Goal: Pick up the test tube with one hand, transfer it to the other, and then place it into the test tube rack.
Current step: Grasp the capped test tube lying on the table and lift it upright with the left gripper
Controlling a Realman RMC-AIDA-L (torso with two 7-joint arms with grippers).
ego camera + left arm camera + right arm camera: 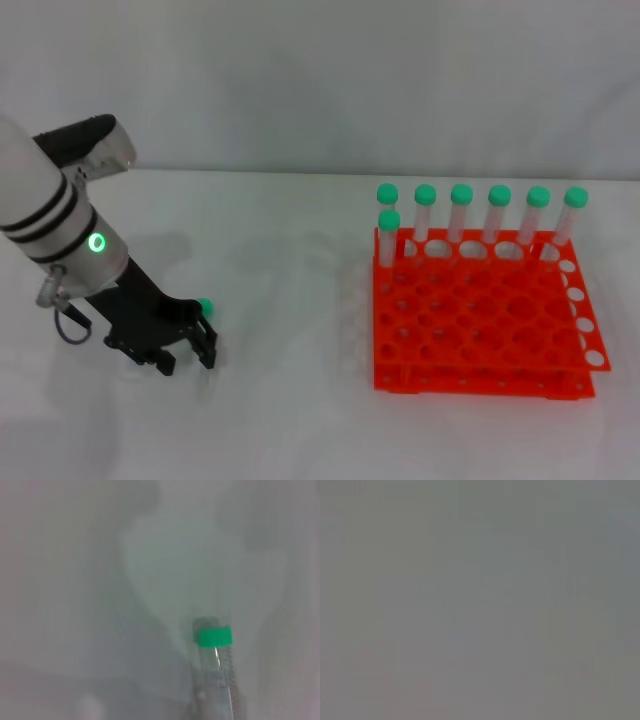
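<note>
The test tube [205, 307] lies on the white table at the left, and only its green cap shows behind my left gripper [187, 358]. That black gripper, on the arm with the green light, is down at the table over the tube's body, its fingers [208, 352] standing apart. In the left wrist view the test tube [216, 652] shows close up, its green cap pointing away and its shadow right behind it. The orange-red test tube rack [480, 320] stands at the right. My right gripper is out of view, and its wrist view is plain grey.
Several green-capped tubes [461, 212] stand upright along the rack's far rows, one [388, 236] at its left corner. Bare white table [290, 330] lies between my left gripper and the rack.
</note>
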